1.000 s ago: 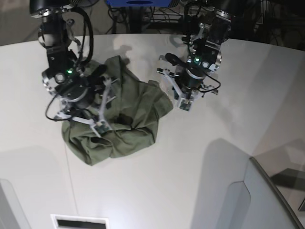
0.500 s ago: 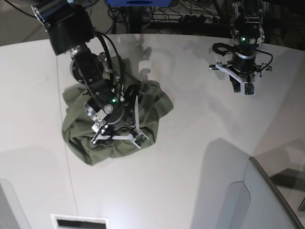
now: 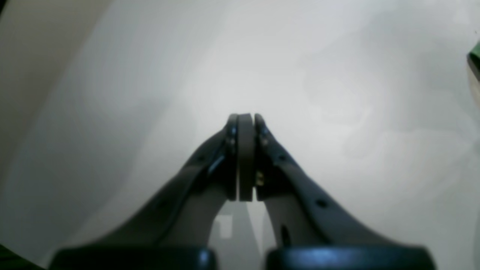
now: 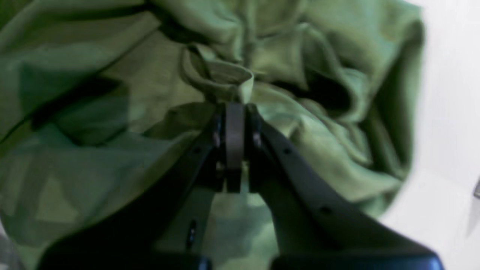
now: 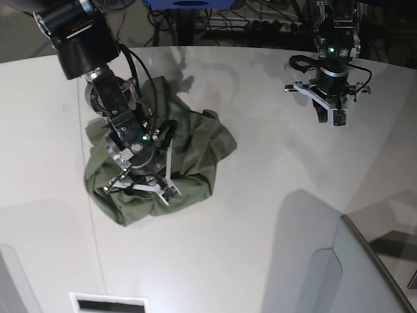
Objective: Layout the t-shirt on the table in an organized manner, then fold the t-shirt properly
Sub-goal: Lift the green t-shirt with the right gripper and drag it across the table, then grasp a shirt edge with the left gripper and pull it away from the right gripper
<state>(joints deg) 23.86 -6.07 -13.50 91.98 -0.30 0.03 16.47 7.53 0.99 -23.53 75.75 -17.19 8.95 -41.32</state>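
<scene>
The olive-green t-shirt [image 5: 195,153] lies crumpled in a heap on the left part of the white table [image 5: 260,195]. My right gripper [image 5: 140,186] is down on the heap's front half. In the right wrist view the right gripper [image 4: 235,107] is shut, its tips against a fold of the t-shirt [image 4: 318,123] just below a ribbed band [image 4: 225,77]; the fold is pinched between the pads. My left gripper [image 5: 330,117] is far from the shirt at the back right. In the left wrist view it [image 3: 245,117] is shut and empty over bare table [image 3: 337,75].
A grey angled panel [image 5: 365,274] rises at the front right. A thin dark seam line [image 5: 96,241] runs down the table at the left, ending near a white slot [image 5: 107,304]. Cables and a blue object [image 5: 189,3] lie beyond the curved far edge.
My left arm has drawn away from the shirt's right edge to the back right. My right arm has come forward onto the heap, then shifted slightly left. The cloth lies much as before.
</scene>
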